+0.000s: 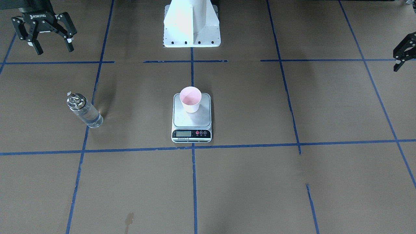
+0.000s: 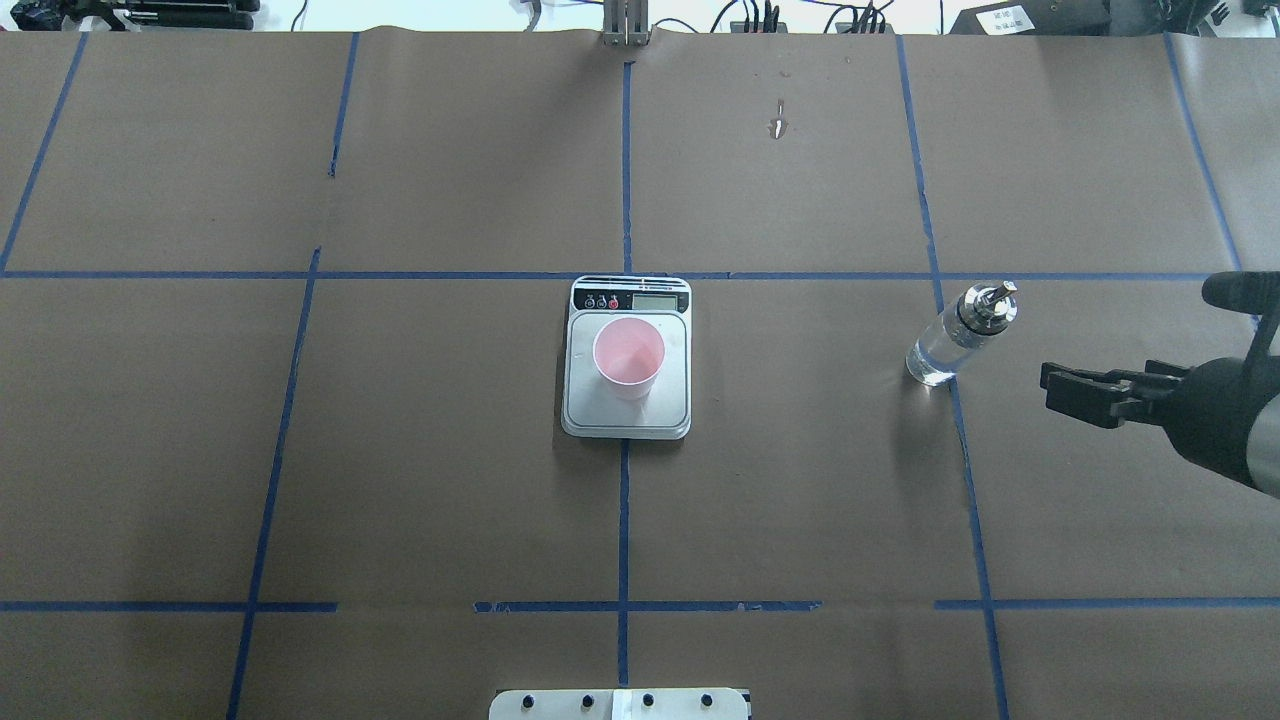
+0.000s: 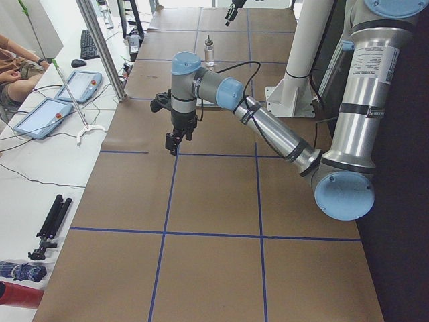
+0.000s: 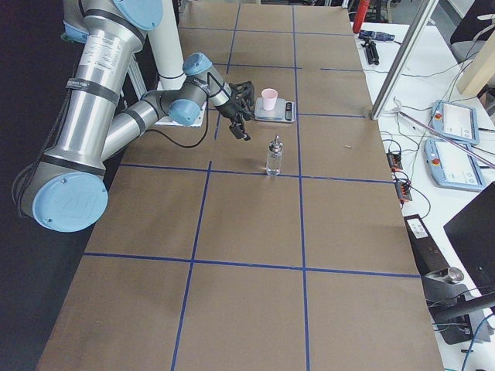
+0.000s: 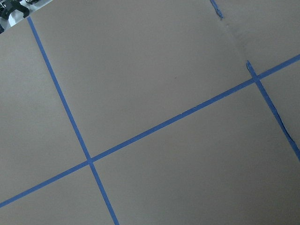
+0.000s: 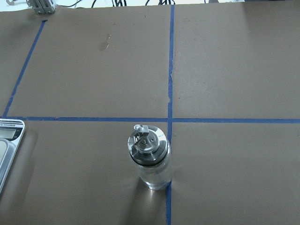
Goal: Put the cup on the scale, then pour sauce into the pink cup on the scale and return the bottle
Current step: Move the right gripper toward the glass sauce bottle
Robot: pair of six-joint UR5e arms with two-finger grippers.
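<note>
One broad table (image 2: pixel 400 480), papered brown and gridded with blue tape (image 1: pixel 194 182), carries everything. Both arms hang back from the middle. The right gripper (image 1: pixel 54 49) floats above the paper with its jaws spread wide and nothing between them, and its wrist camera looks straight at the bottle. The left gripper (image 1: pixel 403 55) is cut off by the picture's edge far out on the other side, and its jaws stand open.

The scale (image 1: pixel 182 122) sits at the centre of the table, and the bottle (image 1: pixel 85 112) stands upright on a tape line well to the robot's right of it. The cup (image 1: pixel 191 99) is already on the platform, toward its robot-side edge. The sauce (image 1: pixel 92 120) fills the lower part of the glass.

The cup step looks done, so pouring seems next: the right gripper must close round the glass body below the metal collar. Nothing blocks that reach. A small stain (image 1: pixel 130 219) marks the far paper.
</note>
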